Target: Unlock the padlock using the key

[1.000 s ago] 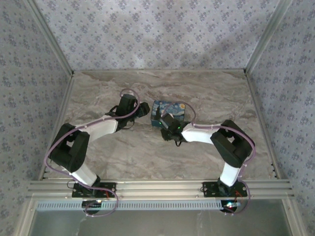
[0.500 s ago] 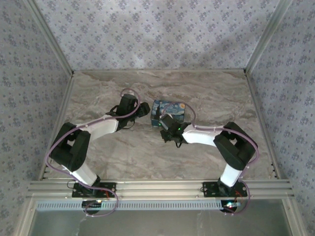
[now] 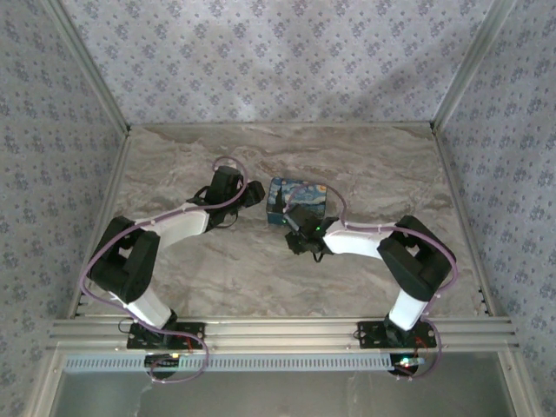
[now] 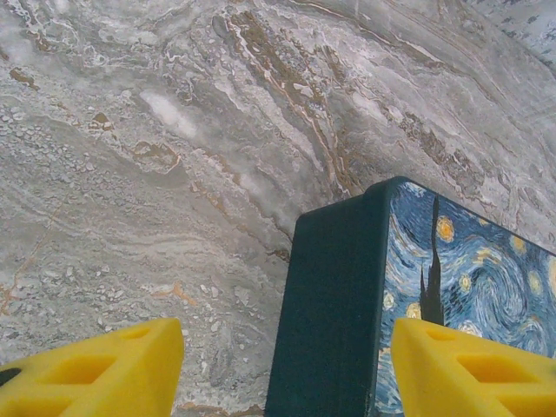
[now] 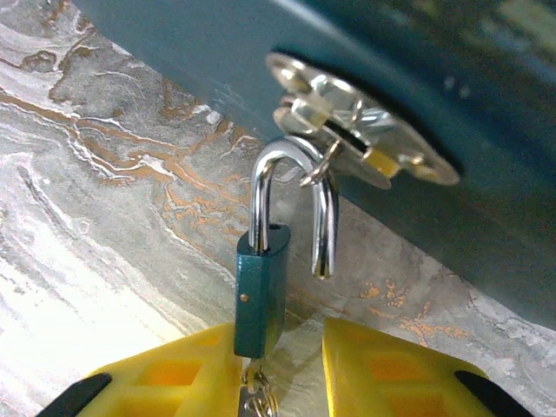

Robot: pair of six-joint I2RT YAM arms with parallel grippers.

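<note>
Your right claw (image 5: 282,347) has slid back a little from the blue box (image 5: 217,43). Its fingers now sit just a bit apart around the bottom of the padlock (image 5: 261,291), not squeezing the key (image 5: 254,401) stuck in it. The padlock hangs on the box's latch (image 5: 365,130) with one leg of its silver loop (image 5: 259,195) popped out, so I think it is unlocked. Your left claw (image 4: 285,339) stands open to the left of the box.
</note>
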